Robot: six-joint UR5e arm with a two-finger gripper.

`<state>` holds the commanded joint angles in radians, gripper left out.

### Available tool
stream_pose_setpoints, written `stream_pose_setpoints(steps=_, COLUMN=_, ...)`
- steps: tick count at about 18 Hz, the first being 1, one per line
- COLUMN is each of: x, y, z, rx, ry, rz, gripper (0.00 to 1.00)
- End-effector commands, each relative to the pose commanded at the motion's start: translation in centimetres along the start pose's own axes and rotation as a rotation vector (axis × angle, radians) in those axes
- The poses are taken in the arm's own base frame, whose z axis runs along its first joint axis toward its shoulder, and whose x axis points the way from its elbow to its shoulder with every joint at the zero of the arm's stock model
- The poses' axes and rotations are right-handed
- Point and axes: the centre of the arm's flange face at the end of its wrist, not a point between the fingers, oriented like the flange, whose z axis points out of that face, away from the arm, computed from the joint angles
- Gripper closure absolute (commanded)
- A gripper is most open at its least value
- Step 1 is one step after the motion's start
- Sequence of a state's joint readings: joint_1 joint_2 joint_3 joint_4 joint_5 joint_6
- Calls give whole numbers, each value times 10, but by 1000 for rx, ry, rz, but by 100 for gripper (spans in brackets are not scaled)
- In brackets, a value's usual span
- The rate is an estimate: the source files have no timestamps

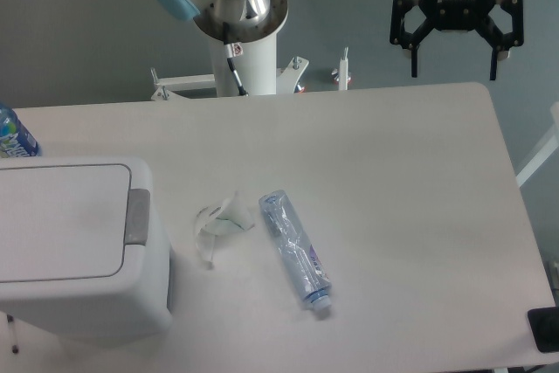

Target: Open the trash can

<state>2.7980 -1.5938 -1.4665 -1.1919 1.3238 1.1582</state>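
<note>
A pale grey table (393, 216) fills most of the view, with a darker grey floor behind it and the arm's white pedestal (244, 63) standing at the far edge. The gripper (454, 63) hangs above the table's far right corner, its two black fingers spread wide apart with nothing between them, pointing downward. Well away from it, at the near left corner, sits the trash can (79, 251), a big white box with rounded corners; its flat lid is down, and the grey push tab (137, 216) runs along the lid's right edge, facing the middle of the table. Just right of the bin lies a crumpled clear wrapper (220, 220), and beside that a flattened plastic bottle (295, 252) lying with its cap end toward the near edge. A blue-labelled bottle (13, 135) peeks in at the left border.
</note>
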Motion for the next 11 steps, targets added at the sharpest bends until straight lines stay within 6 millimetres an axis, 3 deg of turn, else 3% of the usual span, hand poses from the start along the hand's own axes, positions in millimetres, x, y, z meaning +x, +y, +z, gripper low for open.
stream_pose_setpoints(steps=4, x=0, y=-2, z=0, rx=0, ry=-1, rz=-2, gripper=0)
stream_pose_setpoints(steps=7, x=-1, y=-6, z=-4, rx=8, ry=-9, rz=-106, gripper=0)
stream_pose_setpoints(steps=11, x=14, y=-39, z=5, rx=25, ry=-69, rz=-143, gripper=0)
